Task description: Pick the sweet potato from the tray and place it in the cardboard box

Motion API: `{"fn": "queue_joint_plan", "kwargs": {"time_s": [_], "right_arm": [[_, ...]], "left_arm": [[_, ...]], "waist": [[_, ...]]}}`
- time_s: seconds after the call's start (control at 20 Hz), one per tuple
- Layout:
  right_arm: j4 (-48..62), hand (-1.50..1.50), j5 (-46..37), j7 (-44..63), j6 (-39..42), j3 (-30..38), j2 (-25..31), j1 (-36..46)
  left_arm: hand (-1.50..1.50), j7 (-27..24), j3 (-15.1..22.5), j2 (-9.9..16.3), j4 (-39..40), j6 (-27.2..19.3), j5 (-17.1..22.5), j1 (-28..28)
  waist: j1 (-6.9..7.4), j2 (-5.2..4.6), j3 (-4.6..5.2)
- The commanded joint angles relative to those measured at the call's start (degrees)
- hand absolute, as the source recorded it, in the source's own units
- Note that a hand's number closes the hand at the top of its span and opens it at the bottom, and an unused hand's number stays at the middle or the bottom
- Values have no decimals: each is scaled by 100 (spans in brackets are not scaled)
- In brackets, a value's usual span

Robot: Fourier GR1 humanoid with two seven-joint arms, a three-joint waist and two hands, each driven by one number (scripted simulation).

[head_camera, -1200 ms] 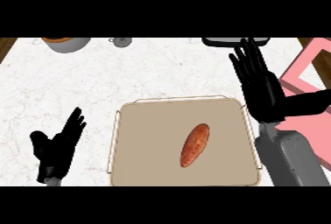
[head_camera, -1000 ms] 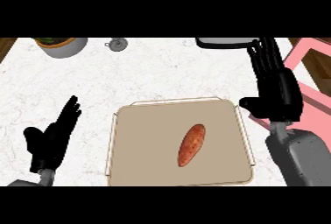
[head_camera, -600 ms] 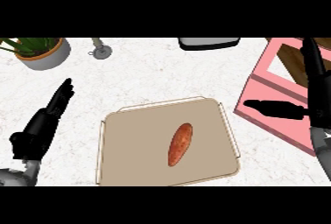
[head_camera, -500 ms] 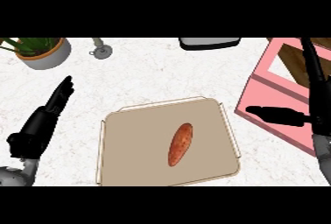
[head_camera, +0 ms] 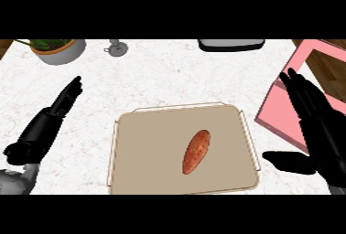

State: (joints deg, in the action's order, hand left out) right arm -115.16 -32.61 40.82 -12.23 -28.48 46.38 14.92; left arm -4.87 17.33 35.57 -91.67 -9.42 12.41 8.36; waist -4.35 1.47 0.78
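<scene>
Both hands open — right hand (head_camera: pixel 323 132) beside tray (head_camera: pixel 145 176), left hand (head_camera: pixel 42 128) apparently resting.

Our two black hands, with a trace of grey forearm

Our left hand (head_camera: pixel 42 126) is matte black all over, its fingers slim and segmented, narrowing to rounded tips; just under it, in the near left corner, a small patch of our smooth grey forearm (head_camera: pixel 12 182) shows. Our right hand (head_camera: pixel 317 132) is the same black, with a broad palm, long jointed fingers and a thick rounded thumb. We see no cables, screws or markings on either.
</scene>
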Motion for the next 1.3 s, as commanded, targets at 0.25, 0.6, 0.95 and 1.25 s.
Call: {"fn": "queue_joint_plan", "kwargs": {"time_s": [0.25, 0.6, 0.95, 1.25], "right_arm": [[-771, -150, -156, 3001, 2598, -1388, -562, 787], [-73, -150, -234, 4184, 3178, -2024, -1758, 1242], [884, -150, -255, 4431, 3397, -1961, -2673, 1418], [1705, -150, -577, 4434, 3685, -1785, -3438, 1516]], "left_arm": [[0, -69, 108, -162, 189, 265, -38, 451], [0, -103, 93, -93, 289, 486, -4, 486], [0, -77, 232, -381, 256, 296, -143, 508], [0, -121, 121, -331, 504, 399, -149, 569]], "waist": [[429, -130, -15], [571, -114, -12], [476, -91, -22], [365, -90, -36]]}}
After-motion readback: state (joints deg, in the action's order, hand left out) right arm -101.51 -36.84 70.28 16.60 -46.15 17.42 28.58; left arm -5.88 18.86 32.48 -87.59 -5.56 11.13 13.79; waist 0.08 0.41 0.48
